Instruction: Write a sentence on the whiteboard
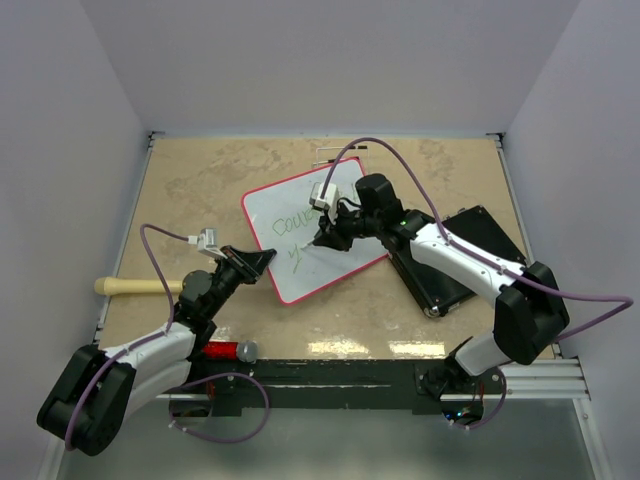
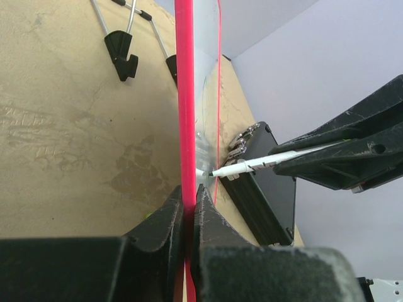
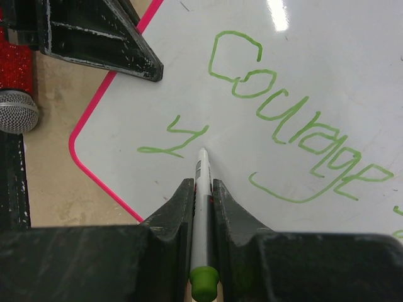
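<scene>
I am mid-sentence. The whiteboard (image 1: 300, 215) lies at the middle of the table, and the word "Courage" is done in green along its far half. A second line is barely begun, with only a y-like stroke on the board's left side.

The left gripper (image 1: 262, 260) is pinched tight on the board's red rim near the middle of its left edge and steadies it. The right gripper (image 1: 325, 238) is clamped all the way down on the marker (image 3: 201, 170), a white barrel with a green end cap behind the fingers. The tip sits just to 3 o'clock of that y-stroke in the right wrist view. I cannot tell whether it is on the face or a hair off it.

As I judge it, the next move is to carry the second line on towards the board's right. That calls for light, even pressure and small letters kept under "Courage". The left clamp has to hold firm so the board does not skate.

In the top view the board faces up and sits turned on the table. Its writing lines run from about 8 o'clock to 2 o'clock, which I take for its long axis, though the sides look nearly equal from above. The black pad (image 1: 470, 235) lies just off the board's 4 o'clock corner.
</scene>
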Robot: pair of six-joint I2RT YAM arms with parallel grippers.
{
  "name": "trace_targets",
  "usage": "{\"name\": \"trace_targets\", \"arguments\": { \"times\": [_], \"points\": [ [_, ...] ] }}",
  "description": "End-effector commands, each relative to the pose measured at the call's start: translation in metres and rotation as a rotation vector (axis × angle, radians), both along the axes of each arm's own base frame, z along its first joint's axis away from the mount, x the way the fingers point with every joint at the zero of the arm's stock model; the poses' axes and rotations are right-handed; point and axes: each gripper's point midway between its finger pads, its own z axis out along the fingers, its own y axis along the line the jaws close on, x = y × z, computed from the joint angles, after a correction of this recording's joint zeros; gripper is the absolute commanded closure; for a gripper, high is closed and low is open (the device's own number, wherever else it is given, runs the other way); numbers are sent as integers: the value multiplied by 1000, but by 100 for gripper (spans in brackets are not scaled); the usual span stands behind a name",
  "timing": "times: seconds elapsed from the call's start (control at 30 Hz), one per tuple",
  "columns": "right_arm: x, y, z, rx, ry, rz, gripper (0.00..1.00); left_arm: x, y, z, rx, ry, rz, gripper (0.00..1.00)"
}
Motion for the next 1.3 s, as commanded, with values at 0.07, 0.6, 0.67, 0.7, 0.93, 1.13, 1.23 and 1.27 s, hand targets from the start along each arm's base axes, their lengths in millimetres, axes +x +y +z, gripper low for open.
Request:
{"name": "trace_targets", "arguments": {
  "times": [0.07,0.6,0.67,0.7,0.93,1.13,1.23,1.27],
  "points": [
    [25,2,24,44,-67,-93,100,-13,-4,-15,87,-38,-62,100],
    [12,-14,1,-41,-40,-61,100,-12,-5,-14,86,-43,-65,100],
    [9,-13,1,-43,-36,-51,100,-12,-5,-14,86,-43,-65,100],
    [8,-13,1,-44,-37,-43,100,-12,-5,-13,85,-46,-63,100],
    [-5,-7,1,-40,-35,1,100,-12,-5,-13,86,-48,-66,100],
    [-4,-1,5,-29,-32,15,100,-12,-5,-13,87,-45,-66,100],
    [-1,4,12,-15,-40,16,100,-12,-5,-13,86,-47,-66,100],
    [0,5,11,-14,-34,17,100,-12,-5,-13,87,-46,-68,100]
  ]
}}
